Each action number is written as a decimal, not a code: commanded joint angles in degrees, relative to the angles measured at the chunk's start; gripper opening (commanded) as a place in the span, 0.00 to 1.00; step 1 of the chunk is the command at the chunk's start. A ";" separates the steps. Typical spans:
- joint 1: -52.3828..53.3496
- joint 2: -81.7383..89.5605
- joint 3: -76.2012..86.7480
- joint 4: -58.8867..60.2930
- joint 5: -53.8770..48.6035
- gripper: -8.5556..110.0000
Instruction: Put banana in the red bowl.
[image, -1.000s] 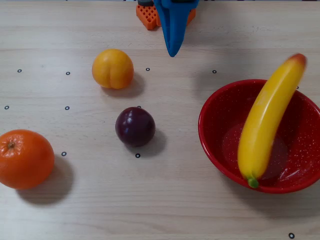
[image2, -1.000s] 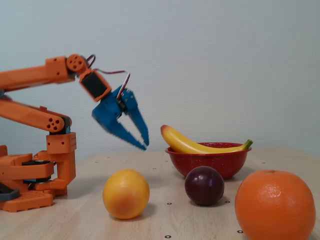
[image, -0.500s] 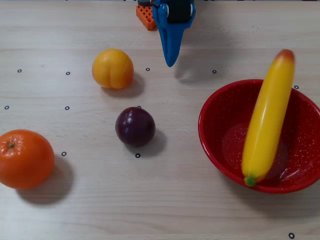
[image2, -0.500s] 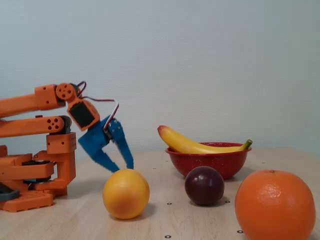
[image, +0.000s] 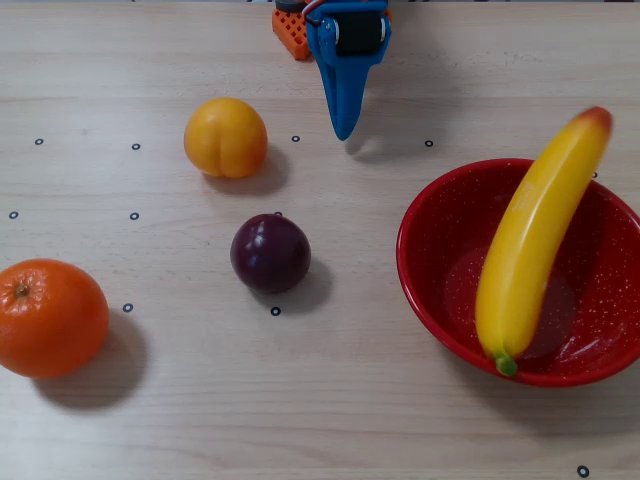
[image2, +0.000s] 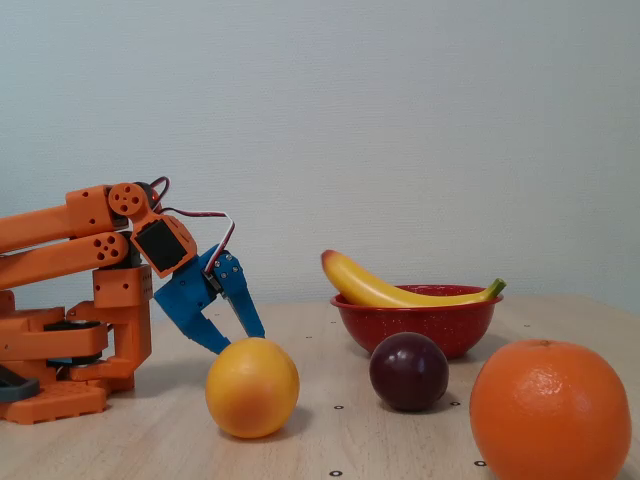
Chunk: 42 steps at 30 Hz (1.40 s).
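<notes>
The blue end effector (image2: 232, 342) hangs slightly parted and empty above the tabletop (image: 330, 420). Well away from it, the banana (image: 535, 235) rests across the red bowl (image: 430, 280).

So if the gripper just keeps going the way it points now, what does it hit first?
Probably the bare table. The gripper points down and forward, between the peach and the bowl, touching neither. The plum lies further along, a little off line. Depth is unclear.
</notes>
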<state>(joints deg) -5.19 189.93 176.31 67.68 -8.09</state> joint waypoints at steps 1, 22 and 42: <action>-1.76 0.97 0.70 0.26 1.41 0.07; -2.02 0.97 0.70 0.35 2.11 0.07; -2.02 0.97 0.70 0.35 1.76 0.07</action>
<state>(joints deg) -6.50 189.93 176.31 67.68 -6.59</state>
